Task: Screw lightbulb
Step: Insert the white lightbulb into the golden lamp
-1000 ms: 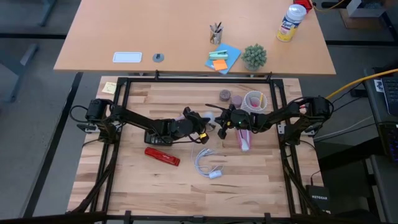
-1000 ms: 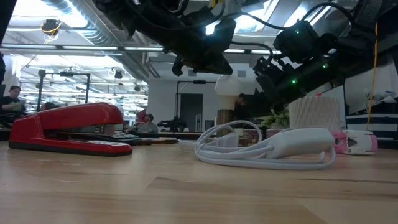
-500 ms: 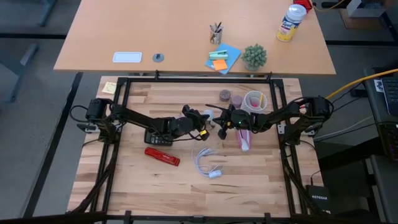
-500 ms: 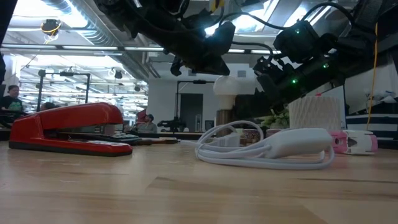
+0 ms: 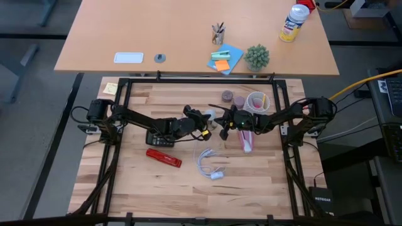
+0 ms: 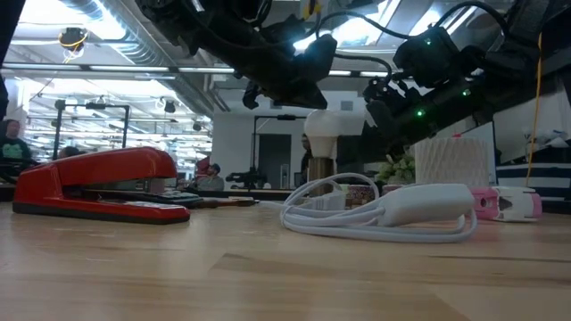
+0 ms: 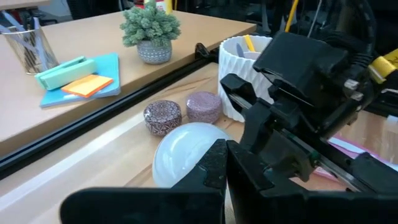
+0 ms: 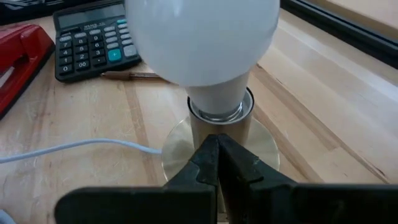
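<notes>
- Two claws meet at mid-bench, each with fingers pressed together, pinching nothing.
- Lightbulb [image 8: 202, 43]: upright, its screw end seated in the socket base [image 8: 219, 143].
- Left claw [image 5: 207, 120]: just beside the bulb's globe.
- Right claw [image 5: 224, 123]: low, before the socket.
- Calculator [image 8: 93, 38], red stapler [image 6: 98, 185], white cable [image 6: 384, 209]: lying nearby.
</notes>
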`<control>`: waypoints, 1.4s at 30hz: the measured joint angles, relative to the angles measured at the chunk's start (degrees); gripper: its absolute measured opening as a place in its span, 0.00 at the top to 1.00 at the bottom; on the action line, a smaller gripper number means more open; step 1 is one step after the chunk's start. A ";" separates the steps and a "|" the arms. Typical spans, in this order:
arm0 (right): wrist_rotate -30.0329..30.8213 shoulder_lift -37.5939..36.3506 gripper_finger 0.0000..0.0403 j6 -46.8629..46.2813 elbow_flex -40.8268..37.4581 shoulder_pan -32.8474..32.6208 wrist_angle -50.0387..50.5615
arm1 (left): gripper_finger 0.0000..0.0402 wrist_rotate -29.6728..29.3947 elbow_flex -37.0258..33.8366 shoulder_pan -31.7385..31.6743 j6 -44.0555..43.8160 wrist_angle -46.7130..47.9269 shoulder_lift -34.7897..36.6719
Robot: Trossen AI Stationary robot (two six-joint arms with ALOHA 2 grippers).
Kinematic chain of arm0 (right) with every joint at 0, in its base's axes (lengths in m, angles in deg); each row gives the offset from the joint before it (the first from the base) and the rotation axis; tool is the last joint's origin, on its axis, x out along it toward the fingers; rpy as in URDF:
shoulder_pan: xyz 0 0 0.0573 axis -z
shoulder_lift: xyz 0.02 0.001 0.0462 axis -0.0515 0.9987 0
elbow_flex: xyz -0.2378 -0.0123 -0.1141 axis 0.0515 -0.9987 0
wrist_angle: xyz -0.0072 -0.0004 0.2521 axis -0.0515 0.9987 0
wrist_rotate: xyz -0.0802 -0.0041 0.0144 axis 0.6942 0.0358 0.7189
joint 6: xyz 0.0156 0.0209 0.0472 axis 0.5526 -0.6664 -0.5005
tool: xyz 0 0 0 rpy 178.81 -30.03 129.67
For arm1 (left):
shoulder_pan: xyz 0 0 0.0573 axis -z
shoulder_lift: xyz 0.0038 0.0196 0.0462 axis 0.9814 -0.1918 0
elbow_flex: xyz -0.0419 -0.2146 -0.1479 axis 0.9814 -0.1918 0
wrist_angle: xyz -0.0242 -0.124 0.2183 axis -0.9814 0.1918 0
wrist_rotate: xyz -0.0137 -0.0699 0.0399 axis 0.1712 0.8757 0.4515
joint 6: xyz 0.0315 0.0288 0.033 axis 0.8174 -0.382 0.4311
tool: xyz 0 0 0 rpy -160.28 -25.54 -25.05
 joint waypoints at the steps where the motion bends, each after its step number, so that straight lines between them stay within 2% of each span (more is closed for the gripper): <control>1: 0.01 0.00 0.98 0.00 0.00 0.00 0.01 | 1.00 -0.29 0.00 0.00 0.00 0.01 0.00; 18: 0.06 -1.55 0.98 0.79 0.00 0.00 -1.13 | 1.00 -1.80 0.00 -1.11 -1.88 0.15 0.00; 23: 3.38 -4.93 0.98 1.42 0.00 0.00 -1.10 | 1.00 -1.80 0.00 -1.11 -1.97 0.17 0.00; 29: 5.15 -8.99 0.98 4.09 0.00 0.00 -1.69 | 1.00 -1.80 0.00 -1.11 -1.97 0.27 0.00; 35: 5.11 -9.14 0.98 7.16 0.14 0.04 -7.37 | 1.00 -1.80 0.00 -1.11 -1.97 0.38 0.00; 42: 5.10 -8.90 0.98 14.43 5.07 0.13 -2.65 | 1.00 -1.78 0.00 -1.11 -1.97 0.46 0.00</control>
